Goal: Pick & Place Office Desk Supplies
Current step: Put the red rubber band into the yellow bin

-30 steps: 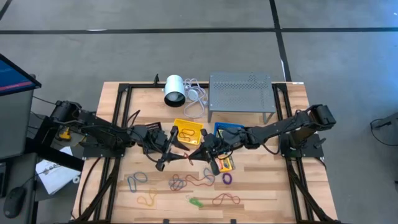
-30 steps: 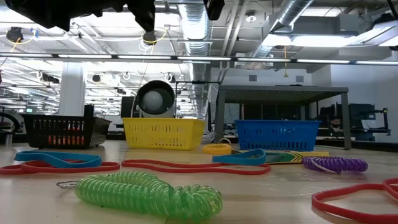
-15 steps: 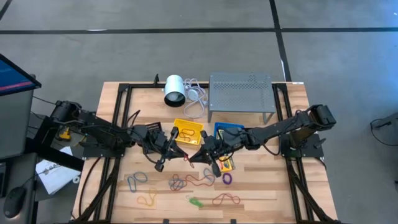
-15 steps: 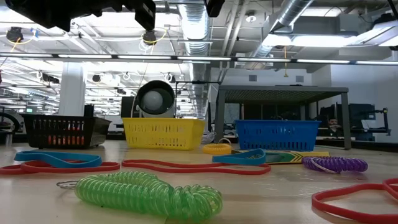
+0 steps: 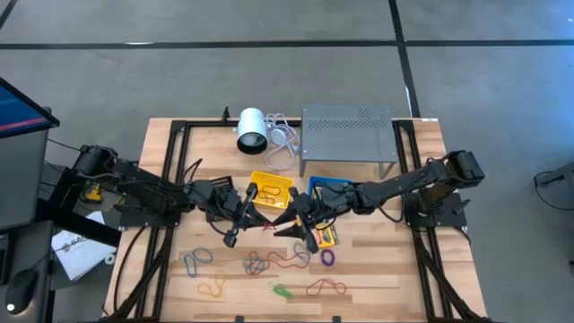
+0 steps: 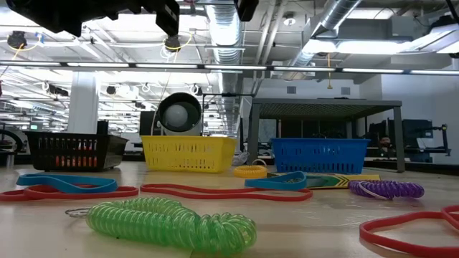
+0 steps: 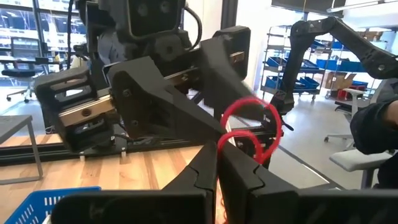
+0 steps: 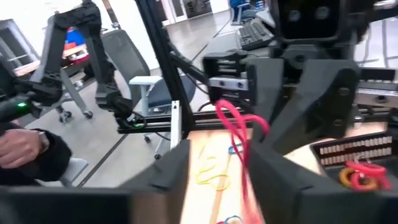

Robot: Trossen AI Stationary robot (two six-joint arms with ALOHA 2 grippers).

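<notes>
Above the table's middle, just beside the yellow basket (image 5: 270, 190), the left gripper (image 7: 217, 163) pinches a red rubber band (image 7: 249, 127), fingers pressed together. Facing it, the right gripper (image 5: 289, 220) stands spread around that band. Below lie a green coil (image 6: 168, 222), purple coil (image 6: 386, 189) and crayon box (image 5: 325, 237); a blue basket (image 6: 319, 155) stands beside the yellow one.

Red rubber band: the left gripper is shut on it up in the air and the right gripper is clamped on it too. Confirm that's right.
Not quite. The left gripper is shut on the red rubber band, as the left wrist view shows, but the right gripper is not clamped: the right wrist view shows its fingers standing apart, the band hanging in the gap between them.
</notes>
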